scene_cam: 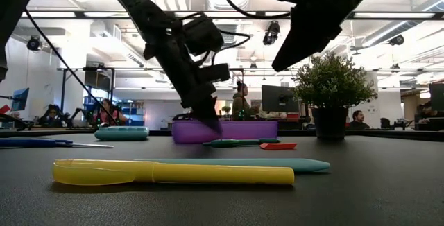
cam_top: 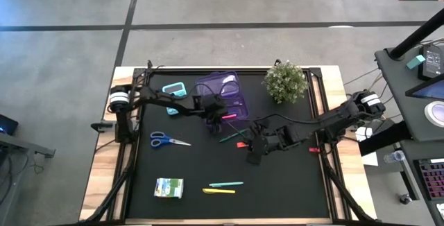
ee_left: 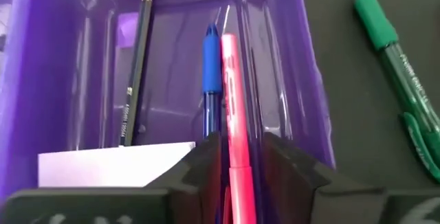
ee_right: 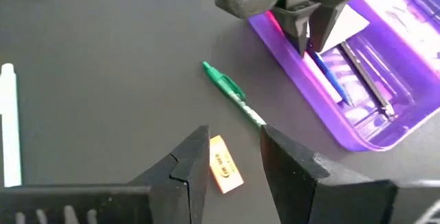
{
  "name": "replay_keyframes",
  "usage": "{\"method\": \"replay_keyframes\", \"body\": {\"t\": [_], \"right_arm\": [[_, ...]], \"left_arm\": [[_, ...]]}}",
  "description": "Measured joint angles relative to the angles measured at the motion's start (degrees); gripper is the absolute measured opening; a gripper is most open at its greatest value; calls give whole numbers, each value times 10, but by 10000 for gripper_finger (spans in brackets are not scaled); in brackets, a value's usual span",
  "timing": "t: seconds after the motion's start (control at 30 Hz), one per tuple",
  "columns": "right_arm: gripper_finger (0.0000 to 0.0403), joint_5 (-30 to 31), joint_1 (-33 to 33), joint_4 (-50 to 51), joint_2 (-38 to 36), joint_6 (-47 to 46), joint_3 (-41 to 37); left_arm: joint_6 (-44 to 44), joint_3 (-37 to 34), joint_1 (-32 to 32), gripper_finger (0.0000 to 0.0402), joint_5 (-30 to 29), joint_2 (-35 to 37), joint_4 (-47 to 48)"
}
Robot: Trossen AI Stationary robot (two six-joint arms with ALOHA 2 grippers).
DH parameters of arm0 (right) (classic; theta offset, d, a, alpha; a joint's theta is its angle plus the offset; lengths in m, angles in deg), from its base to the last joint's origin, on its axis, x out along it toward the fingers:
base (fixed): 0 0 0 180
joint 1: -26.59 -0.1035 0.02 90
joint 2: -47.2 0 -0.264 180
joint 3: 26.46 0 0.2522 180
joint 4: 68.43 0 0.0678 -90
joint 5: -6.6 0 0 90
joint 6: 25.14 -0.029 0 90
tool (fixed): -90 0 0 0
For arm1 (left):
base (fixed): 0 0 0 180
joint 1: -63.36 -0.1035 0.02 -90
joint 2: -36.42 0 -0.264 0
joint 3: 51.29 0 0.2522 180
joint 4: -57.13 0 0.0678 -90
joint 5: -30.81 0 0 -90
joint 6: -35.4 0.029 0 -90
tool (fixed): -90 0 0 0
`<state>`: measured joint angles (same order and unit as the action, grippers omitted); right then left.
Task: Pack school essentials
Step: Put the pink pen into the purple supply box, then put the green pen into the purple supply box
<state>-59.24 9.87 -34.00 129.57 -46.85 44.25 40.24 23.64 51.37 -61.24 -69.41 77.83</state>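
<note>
A clear purple tray (cam_top: 223,91) stands at the table's far middle. In it lie a dark pencil (ee_left: 135,73), a blue pen (ee_left: 210,66), a white pad (ee_left: 110,165) and a pink pen (ee_left: 232,93). My left gripper (ee_left: 240,145) points down over the tray's near rim, open, a finger on each side of the pink pen. My right gripper (ee_right: 234,138) hovers open and empty above the table's middle. Just beyond it lie a green pen (ee_right: 230,90) and an orange eraser (ee_right: 225,163). My left gripper stands astride the pink pen's left end (ee_left: 237,159), slanting down from the left side and along the pen. A gap shows beside one finger (ee_left: 289,165); whether the other touches the pen I cannot tell. The pen lies in the tray beside the blue pen.
Blue-handled scissors (cam_top: 166,141) lie at the left. A green-and-white packet (cam_top: 168,188), a teal pen (cam_top: 226,184) and a yellow pen (cam_top: 218,191) are near the front edge. A teal case (cam_top: 175,89) sits left of the tray and a potted plant (cam_top: 286,80) to its right.
</note>
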Motion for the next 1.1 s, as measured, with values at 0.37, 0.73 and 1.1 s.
{"method": "replay_keyframes", "body": {"t": [0.37,0.73,1.1], "right_arm": [[121,-5,24,-6,0,96,-6],[121,-16,73,-76,1,73,-45],[121,-87,103,-153,102,165,-43]], "left_arm": [[-72,27,0,150,0,86,82],[-240,6,27,151,2,251,184],[-286,6,59,151,2,368,181]]}}
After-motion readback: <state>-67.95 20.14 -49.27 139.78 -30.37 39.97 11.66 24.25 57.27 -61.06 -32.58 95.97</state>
